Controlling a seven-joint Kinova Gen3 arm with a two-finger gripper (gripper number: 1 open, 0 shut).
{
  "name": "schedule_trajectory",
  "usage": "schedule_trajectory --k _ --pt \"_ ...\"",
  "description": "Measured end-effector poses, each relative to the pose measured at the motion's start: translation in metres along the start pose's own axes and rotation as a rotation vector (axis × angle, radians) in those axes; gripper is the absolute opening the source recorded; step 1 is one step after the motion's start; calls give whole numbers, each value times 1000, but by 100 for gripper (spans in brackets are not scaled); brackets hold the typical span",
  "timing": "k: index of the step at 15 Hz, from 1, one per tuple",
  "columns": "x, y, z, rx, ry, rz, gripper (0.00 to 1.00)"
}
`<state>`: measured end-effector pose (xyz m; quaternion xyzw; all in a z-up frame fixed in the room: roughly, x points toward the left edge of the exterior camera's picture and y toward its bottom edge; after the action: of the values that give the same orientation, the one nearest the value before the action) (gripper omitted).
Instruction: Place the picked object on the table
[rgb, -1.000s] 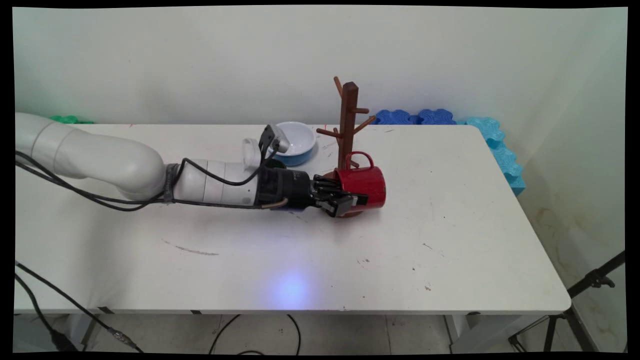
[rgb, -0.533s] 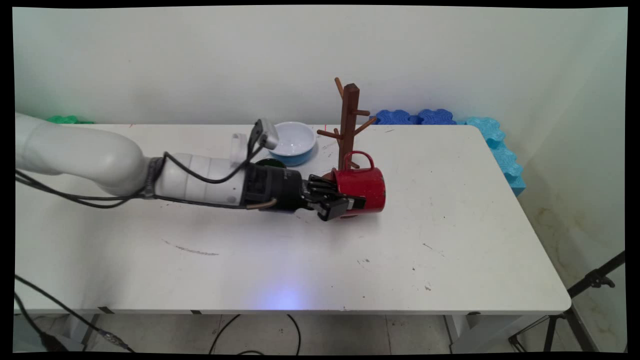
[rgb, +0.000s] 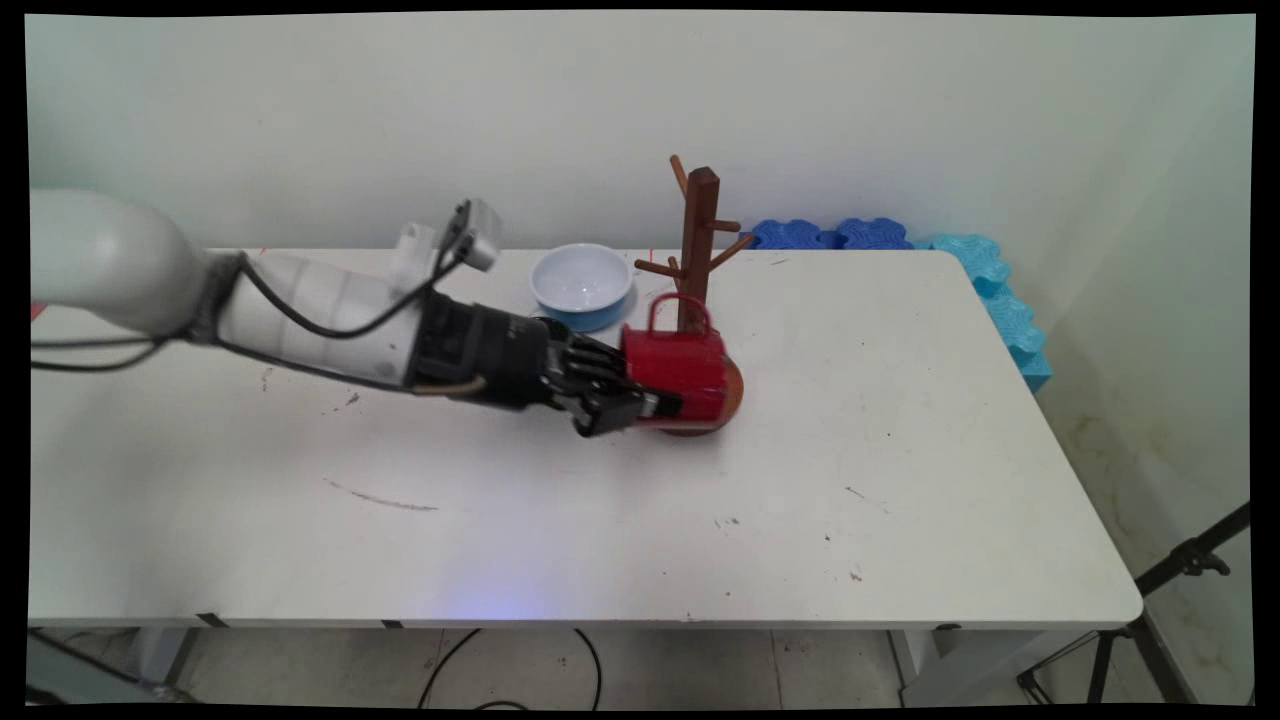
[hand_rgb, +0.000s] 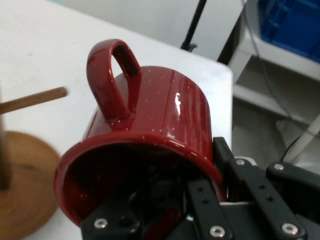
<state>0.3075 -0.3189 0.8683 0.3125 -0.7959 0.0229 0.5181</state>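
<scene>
Near the counter's middle: tool pinching the red mug's rim wall, one finger inside; mug held sideways, handle up, just before the wooden mug tree, over its base.

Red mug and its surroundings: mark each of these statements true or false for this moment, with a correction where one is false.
1. The gripper grips the red mug by its rim, one finger inside. True.
2. The mug's handle points up in the main view. True.
3. The mug hangs from a peg of the wooden mug tree. False: it is held on its side, low in front of the tree's round base, on no peg.
4. The bowl is red and sits at the table's near edge. False: it is blue outside and white inside, toward the far edge, left of the tree.
5. The bowl holds nothing visible. True.
</scene>
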Motion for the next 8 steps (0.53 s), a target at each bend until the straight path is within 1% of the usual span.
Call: schedule_trajectory --k 2,3,5,6,8 --pt "10 -3 -16 35 -50 10 0" --pt "17 -5 -25 46 -72 12 0" --pt "29 -7 -38 47 -112 51 0" --pt "34 -8 -44 48 -144 72 0" --pt "37 -16 -56 87 -238 84 0"
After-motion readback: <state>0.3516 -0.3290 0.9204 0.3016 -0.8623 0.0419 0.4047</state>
